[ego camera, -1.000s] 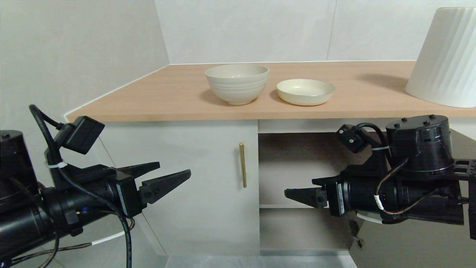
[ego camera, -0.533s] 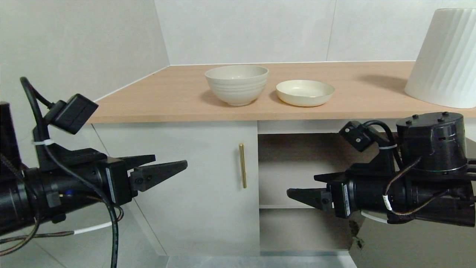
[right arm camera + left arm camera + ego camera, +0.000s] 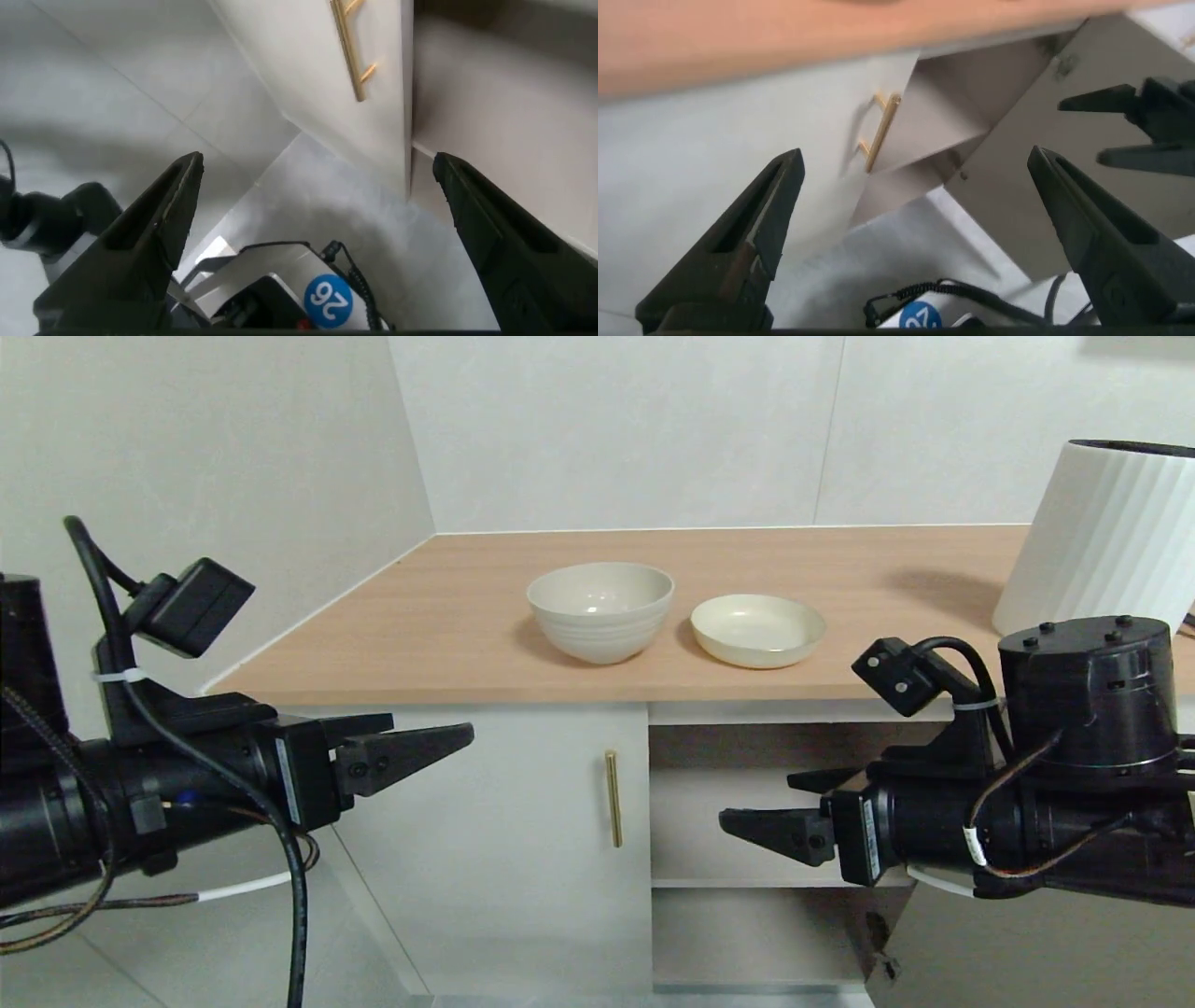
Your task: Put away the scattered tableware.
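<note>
a: on the counter (image 3: 448, 644), bowl (image 3: 600, 611) sits left of the shallow dish (image 3: 757, 630), close but apart, both upright.
b: grippers?
a: left gripper (image 3: 429, 728) spread wide, empty, in front of the closed cabinet door (image 3: 523, 859), below the counter edge. right gripper (image 3: 754, 800) spread too, empty, in front of the open compartment (image 3: 691, 821). brass handle (image 3: 612, 799) between them.
b: anything else up top?
a: white ribbed shade (image 3: 1102, 541) at the counter's far right, well apart from the dish.

looks like a home kitchen: wood countertop (image 3: 448, 625), tiled wall (image 3: 607, 429), white cabinets (image 3: 504, 877) w/ brass handle (image 3: 612, 799).
</note>
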You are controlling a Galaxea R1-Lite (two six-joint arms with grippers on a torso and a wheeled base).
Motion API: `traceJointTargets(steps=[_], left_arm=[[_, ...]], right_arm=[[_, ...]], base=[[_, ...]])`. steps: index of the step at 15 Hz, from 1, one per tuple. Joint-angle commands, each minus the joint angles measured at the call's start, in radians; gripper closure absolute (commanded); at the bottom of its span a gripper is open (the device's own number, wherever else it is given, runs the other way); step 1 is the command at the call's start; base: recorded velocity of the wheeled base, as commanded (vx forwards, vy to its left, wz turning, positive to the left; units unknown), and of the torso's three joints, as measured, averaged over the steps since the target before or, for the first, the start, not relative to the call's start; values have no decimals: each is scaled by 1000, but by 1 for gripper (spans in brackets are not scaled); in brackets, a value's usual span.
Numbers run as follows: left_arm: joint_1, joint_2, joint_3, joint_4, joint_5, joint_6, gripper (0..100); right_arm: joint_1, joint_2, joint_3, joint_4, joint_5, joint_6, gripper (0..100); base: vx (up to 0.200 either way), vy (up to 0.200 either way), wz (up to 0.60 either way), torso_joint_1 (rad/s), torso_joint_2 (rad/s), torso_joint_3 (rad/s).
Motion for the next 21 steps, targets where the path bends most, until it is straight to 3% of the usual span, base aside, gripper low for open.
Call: traceJointTargets(steps=[1,7,8,9,10,12,15,17,20,21], left_arm=[[-1,2,0,0,0,0,0],[1,45,-13,-3,-3,-3,0],[7,80,-30,-2,-3,-20,0],[7,100,-41,-3,-5,-45,0],[12,151,-76,-2,-8,-117,0],[24,212,-116,-2,-8,-190,0],[35,241,-139,-2,-8,-244,0],[35,266,-164,-2,-6,-308,0],[27,317,-231,0,9,-440,0],[25,324,-237,0,12,-451,0]], right_arm=[[2,1,2,-1,0,-10,0],[-1,4,8,-4,2,-24,0],[-4,8,8,-4,2,-24,0],[-6,13,8,-4,2,-22,0],[-24,24,7,-6,5,-22,0],[-36,50,2,-12,3,-24,0],[-52,91,-16,-53,-6,-22,0],[-67,117,-114,65,-63,-1,0],[-78,171,-320,292,-192,177,0],[-84,185,-337,300,-216,193,0]], base=[[0,0,0,168,-461,-305],[0,0,0,181,-474,-286],[0,0,0,203,-491,-290],[0,0,0,212,-491,-276],[0,0,0,212,-491,-290],[0,0,0,163,-383,-222],[0,0,0,37,-75,-50],[0,0,0,0,0,0],[0,0,0,0,0,0],[0,0,0,0,0,0]])
